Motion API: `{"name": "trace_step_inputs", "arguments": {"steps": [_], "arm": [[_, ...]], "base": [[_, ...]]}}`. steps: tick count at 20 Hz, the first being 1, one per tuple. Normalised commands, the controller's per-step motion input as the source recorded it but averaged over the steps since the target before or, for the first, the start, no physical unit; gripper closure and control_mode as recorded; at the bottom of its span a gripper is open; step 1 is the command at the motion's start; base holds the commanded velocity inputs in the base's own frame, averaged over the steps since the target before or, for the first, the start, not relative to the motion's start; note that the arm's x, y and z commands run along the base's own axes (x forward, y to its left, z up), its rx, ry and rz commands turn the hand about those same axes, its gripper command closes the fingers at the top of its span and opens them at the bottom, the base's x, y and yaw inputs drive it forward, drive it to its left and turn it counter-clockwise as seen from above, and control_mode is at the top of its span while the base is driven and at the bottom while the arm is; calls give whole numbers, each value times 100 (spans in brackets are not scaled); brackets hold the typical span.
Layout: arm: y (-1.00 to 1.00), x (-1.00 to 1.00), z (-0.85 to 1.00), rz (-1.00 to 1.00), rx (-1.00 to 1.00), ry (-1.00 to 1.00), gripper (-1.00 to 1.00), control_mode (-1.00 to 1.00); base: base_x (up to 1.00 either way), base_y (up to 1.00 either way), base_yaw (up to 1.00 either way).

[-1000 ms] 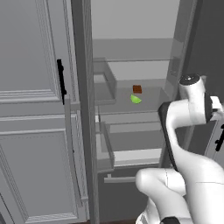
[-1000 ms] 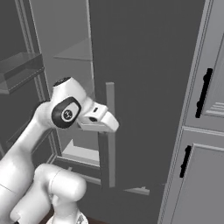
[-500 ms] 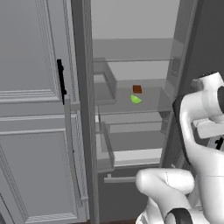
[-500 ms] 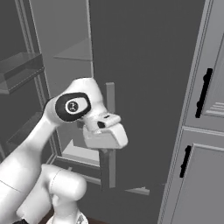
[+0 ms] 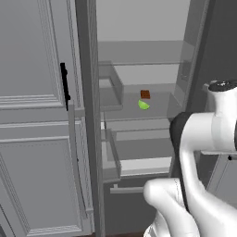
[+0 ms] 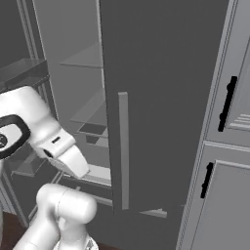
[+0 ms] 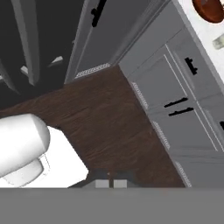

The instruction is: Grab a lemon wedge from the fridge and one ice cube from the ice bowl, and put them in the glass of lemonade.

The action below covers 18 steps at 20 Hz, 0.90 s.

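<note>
While the fridge (image 5: pixel 152 69) stands open, the lemon wedge (image 5: pixel 143 105) lies on a middle shelf beside a small brown cube (image 5: pixel 145 94). Right of them, the gripper (image 7: pixel 111 184) points floorward, jaws closed, empty, tips barely visible.

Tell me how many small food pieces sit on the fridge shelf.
2: the lemon wedge and, just behind it, a small brown cube, both mid-shelf. The arm may hide others.

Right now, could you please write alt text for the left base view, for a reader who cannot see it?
An open dark grey fridge shows pale grey shelves; on the middle shelf a tiny yellow-green lemon wedge lies just in front of a small brown cube. The white robot arm rises at lower right, and a panelled grey cupboard with a black handle stands at left.
</note>
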Motion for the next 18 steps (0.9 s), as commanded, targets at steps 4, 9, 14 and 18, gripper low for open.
{"name": "trace_step_inputs", "arguments": {"steps": [4,9,14,18], "arm": [[63,-36,53,20,-3,-44,-100,-100],[64,-1,99,15,-21,-11,-100,-100],[33,19,31,17,-21,-1,-100,-100],[-2,29,1,27,-18,-1,-100,-100]], "base": [[0,0,0],[0,0,0],[0,0,0],[0,0,0]]}}
